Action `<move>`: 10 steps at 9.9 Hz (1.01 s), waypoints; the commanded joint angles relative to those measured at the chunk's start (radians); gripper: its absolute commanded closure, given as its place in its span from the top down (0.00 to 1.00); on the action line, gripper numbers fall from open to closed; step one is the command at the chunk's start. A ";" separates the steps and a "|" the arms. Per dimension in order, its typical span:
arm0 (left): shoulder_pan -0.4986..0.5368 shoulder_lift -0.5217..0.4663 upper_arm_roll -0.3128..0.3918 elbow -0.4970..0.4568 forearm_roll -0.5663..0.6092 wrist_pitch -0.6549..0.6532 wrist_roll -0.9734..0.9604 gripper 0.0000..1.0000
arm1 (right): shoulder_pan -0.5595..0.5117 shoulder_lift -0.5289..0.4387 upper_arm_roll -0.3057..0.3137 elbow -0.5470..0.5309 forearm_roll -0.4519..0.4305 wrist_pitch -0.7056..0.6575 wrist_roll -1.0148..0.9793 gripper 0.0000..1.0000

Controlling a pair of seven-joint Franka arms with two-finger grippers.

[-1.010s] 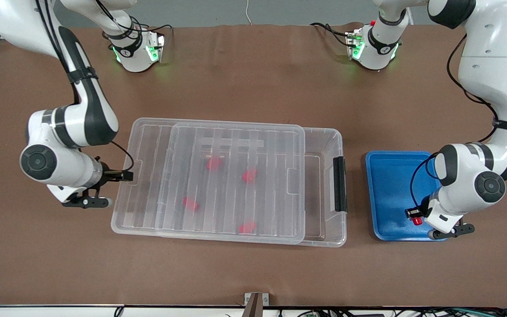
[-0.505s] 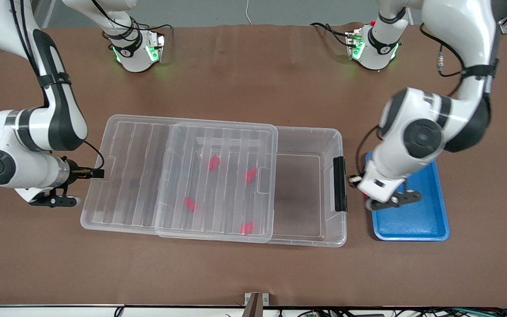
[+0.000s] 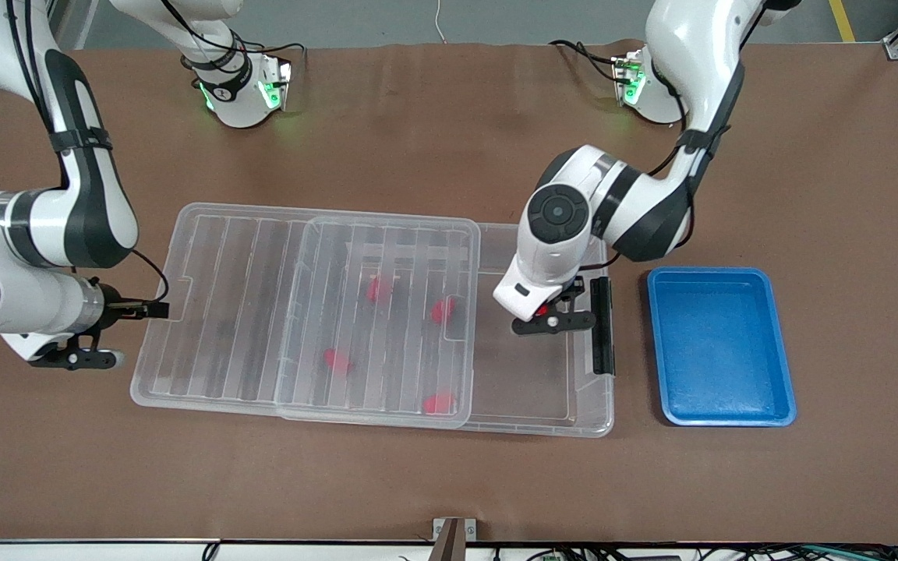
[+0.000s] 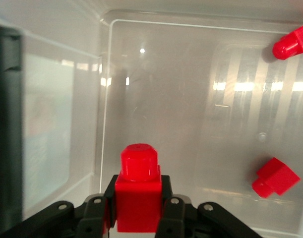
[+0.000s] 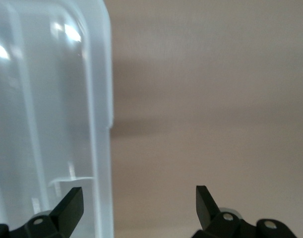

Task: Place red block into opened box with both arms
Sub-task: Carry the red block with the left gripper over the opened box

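With lid (image 3: 301, 304) slid aside, left tool (image 3: 552, 317) holds red block (image 4: 138, 195) over box (image 3: 589, 405).

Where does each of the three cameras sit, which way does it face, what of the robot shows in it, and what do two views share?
Front view: high, facing both arm bases; shows both arms, the clear plastic box, its ribbed lid, the blue tray.
Left wrist view: on the left arm, looking into the box; left gripper shut on the small red plastic block.
Right wrist view: on the right arm, at the lid's edge; open right gripper.
Shared: front and left wrist views show the held block.
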State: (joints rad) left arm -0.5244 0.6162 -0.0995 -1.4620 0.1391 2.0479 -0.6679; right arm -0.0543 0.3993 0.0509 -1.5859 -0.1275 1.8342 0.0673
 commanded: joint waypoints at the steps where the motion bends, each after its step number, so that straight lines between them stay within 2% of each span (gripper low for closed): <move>1: 0.014 0.086 0.003 0.019 0.010 0.055 0.150 0.01 | -0.001 -0.152 0.004 0.041 0.000 -0.085 0.011 1.00; 2: 0.020 0.106 0.000 0.017 0.001 0.072 0.193 0.01 | -0.004 -0.251 0.000 0.040 0.079 -0.143 0.012 1.00; 3: 0.020 0.126 0.000 0.017 -0.031 0.096 0.195 0.01 | -0.006 -0.328 -0.023 0.038 0.121 -0.209 0.011 1.00; 5: 0.020 0.164 0.000 0.014 -0.079 0.144 0.195 0.02 | -0.004 -0.437 -0.045 0.030 0.141 -0.315 0.008 1.00; 7: 0.021 0.192 0.000 0.012 -0.092 0.175 0.191 0.04 | -0.004 -0.479 -0.063 0.006 0.141 -0.349 0.005 1.00; 10: 0.026 0.250 0.003 0.012 -0.090 0.262 0.171 0.07 | -0.001 -0.481 -0.066 -0.003 0.144 -0.339 -0.001 1.00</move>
State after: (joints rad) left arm -0.5018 0.8106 -0.0986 -1.4597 0.0630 2.2655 -0.4931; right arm -0.0570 -0.0660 -0.0120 -1.5684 0.0014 1.4830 0.0698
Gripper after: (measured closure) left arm 0.648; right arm 0.000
